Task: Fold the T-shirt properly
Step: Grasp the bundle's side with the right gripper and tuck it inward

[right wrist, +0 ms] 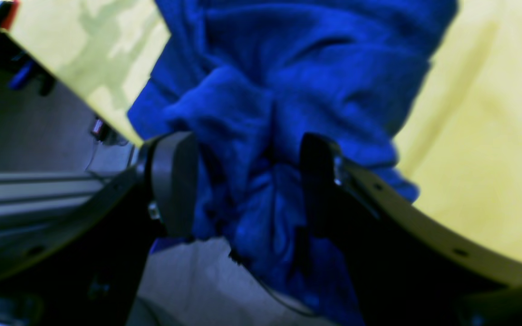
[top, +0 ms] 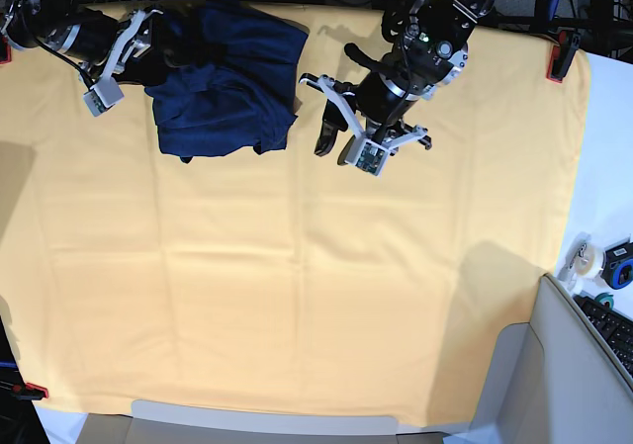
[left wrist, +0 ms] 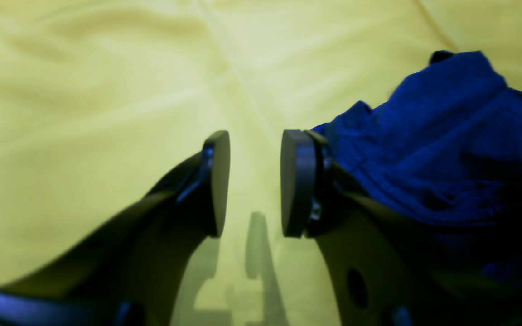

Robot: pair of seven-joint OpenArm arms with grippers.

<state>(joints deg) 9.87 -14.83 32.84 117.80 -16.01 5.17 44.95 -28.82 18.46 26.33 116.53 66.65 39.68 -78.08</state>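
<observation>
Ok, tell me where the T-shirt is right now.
In the base view the T-shirt lies bunched at the upper left of the yellow cloth, near its far edge, with the right gripper at its left edge and the left gripper just to its right.

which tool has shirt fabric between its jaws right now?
Neither tool: the right one is part open above the bunched navy T-shirt. The left tool stands open beside the shirt, nothing between its jaws.
</observation>
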